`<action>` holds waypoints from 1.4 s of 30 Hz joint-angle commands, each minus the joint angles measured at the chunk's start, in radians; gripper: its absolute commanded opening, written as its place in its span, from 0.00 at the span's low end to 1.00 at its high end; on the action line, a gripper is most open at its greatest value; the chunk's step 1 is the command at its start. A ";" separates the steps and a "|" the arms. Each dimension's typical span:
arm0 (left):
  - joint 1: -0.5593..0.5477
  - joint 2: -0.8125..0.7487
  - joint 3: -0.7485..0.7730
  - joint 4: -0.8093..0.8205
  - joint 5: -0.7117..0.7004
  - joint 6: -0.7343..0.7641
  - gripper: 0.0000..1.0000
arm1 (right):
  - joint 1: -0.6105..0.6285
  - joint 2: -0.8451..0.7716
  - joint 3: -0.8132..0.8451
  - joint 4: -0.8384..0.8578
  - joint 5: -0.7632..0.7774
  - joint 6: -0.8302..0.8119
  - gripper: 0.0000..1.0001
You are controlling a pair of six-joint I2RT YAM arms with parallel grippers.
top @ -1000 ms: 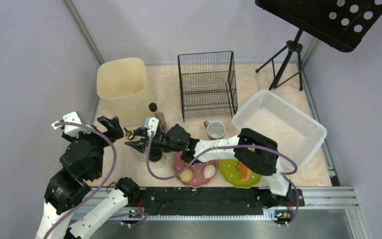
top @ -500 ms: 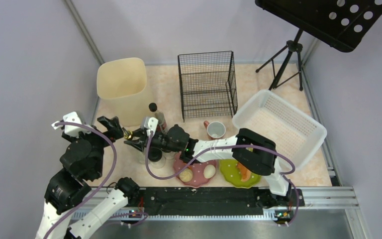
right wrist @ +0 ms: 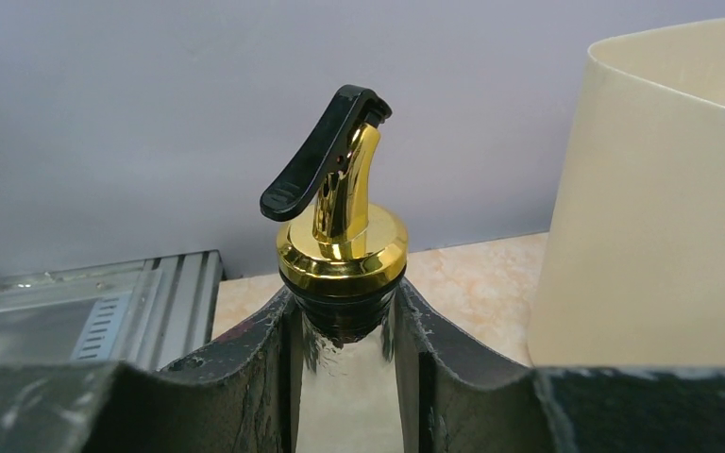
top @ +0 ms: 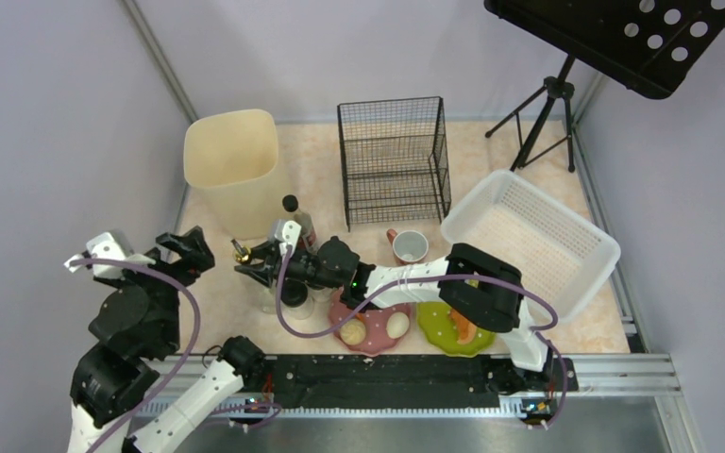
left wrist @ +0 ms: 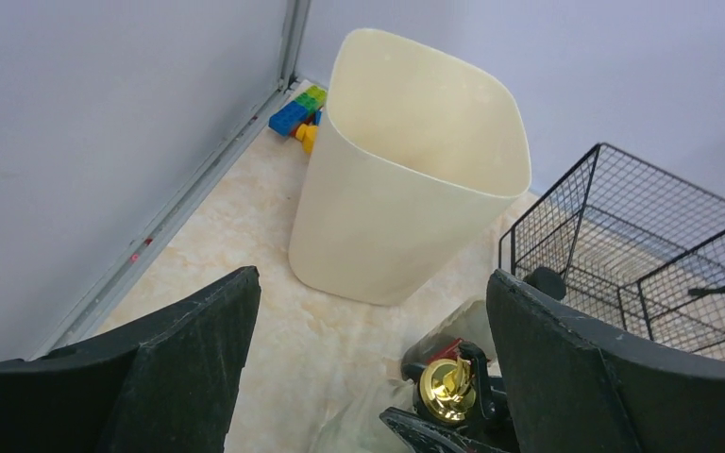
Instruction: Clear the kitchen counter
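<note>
— Any words, brands or numbers to read here?
— None. The bottle [right wrist: 340, 250] has a bare gold spout, the cream bin [top: 231, 165] at eleven o'clock on the kitchen counter [top: 311, 160] is plain, and the mug [top: 409, 246] near the middle is too small to tell.

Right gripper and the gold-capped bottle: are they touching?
Touching. The right wrist view shows the right gripper with its fingers clamped on both sides of the neck of the gold-capped bottle.

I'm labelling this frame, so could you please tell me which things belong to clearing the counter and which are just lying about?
Job: kitchen counter, gold-spout bottle in right gripper, pink plate, green plate, mug.
Lying about: music stand, toy blocks.
</note>
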 commanded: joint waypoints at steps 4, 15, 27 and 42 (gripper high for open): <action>-0.001 -0.059 0.032 0.048 -0.103 -0.017 0.93 | 0.012 -0.090 0.081 0.157 0.023 0.023 0.00; -0.001 -0.064 0.015 0.055 -0.119 -0.021 0.93 | 0.007 -0.121 0.215 0.074 0.026 -0.014 0.00; -0.001 -0.085 -0.017 0.067 -0.121 -0.047 0.93 | -0.012 -0.234 0.364 -0.070 0.071 -0.091 0.00; -0.001 -0.054 -0.065 0.129 -0.035 -0.034 0.92 | -0.138 -0.443 0.536 -0.382 0.259 -0.202 0.00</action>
